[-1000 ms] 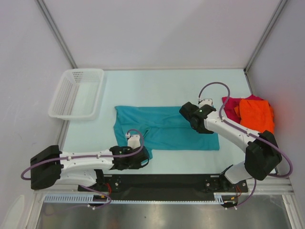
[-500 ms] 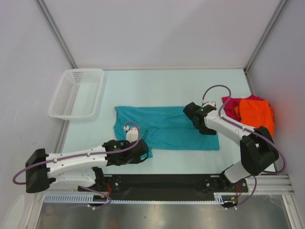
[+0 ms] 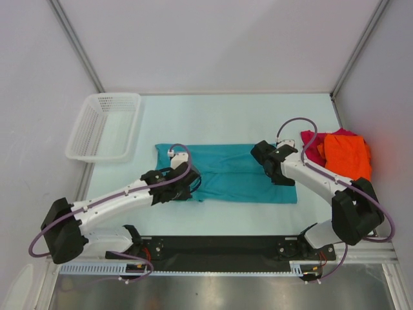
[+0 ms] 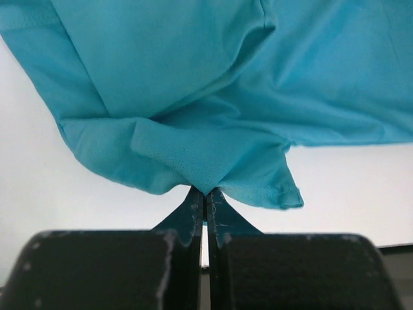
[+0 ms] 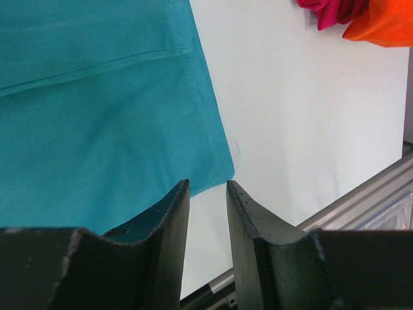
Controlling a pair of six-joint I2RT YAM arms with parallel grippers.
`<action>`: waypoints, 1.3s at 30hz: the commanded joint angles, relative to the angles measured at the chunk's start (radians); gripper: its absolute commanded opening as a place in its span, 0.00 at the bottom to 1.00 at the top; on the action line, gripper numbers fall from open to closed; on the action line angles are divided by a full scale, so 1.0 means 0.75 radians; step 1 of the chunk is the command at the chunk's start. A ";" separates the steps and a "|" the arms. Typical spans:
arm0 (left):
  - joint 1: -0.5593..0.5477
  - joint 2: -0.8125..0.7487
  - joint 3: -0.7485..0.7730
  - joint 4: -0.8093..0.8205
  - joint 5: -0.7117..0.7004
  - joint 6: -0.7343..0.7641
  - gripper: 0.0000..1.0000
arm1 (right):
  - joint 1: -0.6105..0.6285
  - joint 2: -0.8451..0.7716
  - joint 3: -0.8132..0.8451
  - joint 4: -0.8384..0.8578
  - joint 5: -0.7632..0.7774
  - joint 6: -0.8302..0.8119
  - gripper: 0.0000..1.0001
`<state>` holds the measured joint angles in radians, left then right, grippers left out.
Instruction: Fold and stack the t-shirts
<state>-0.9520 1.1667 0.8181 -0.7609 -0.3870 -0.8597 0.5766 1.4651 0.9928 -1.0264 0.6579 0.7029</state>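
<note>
**Op A:** Two shirts wait, one is in work. Status pls.

**Op B:** Step = next fold of the teal t-shirt. It lies partly folded at the middle of the table, long side running L–R. My left gripper is clamped on a pinch of cloth at the shirt's near-left edge, and the fabric bunches up just past the tips. My right gripper hangs over the near-right hem corner with its jaws partway apart and nothing between them.

**Op A:** Next move?

**Op B:** My judgement:
1. Lower the right onto that hem corner and close, so both near corners are held.
2. Carry both ends away from the bases at equal pace, to lay the near half over the far half.

A one-sided pull would prob. skew the fold.

**Op A:** Other items?

**Op B:** The orange t-shirt and magenta t-shirt are heaped together at far right, touching each other. They sit near the teal shirt's right edge but apart from it. The white mesh basket is at far left, well apart from the cloth.

**Op A:** Obstructions?

**Op B:** None on the fold path, as far as I can see. My right forearm does pass close by the heap, so an outward swing could drag it.
</note>
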 commanded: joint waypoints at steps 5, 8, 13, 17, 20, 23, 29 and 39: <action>0.193 0.172 0.161 0.172 0.095 0.203 0.00 | 0.088 -0.106 0.092 -0.155 -0.010 0.073 0.36; 0.255 0.218 0.200 0.178 0.109 0.246 0.00 | 0.090 -0.096 0.104 -0.143 -0.010 0.065 0.36; 0.345 0.250 0.271 0.176 0.131 0.301 0.00 | 0.088 -0.025 0.120 -0.119 -0.016 0.043 0.36; 0.445 0.263 0.284 0.186 0.154 0.328 0.00 | 0.088 0.014 0.149 -0.092 -0.026 0.024 0.36; 0.510 0.275 0.284 0.198 0.170 0.342 0.00 | 0.088 0.047 0.163 -0.088 -0.024 0.014 0.36; 0.561 0.295 0.282 0.211 0.183 0.355 0.00 | 0.088 0.065 0.171 -0.082 -0.020 0.006 0.36; 0.625 0.387 0.280 0.256 0.226 0.371 0.00 | 0.084 0.088 0.180 -0.078 -0.028 0.000 0.36; 0.680 0.573 0.390 0.311 0.260 0.393 0.00 | 0.051 0.090 0.184 -0.090 -0.022 -0.013 0.36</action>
<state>-0.4713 1.5684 1.0367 -0.5743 -0.2054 -0.5911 0.6262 1.5299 1.0908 -1.0866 0.6270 0.7025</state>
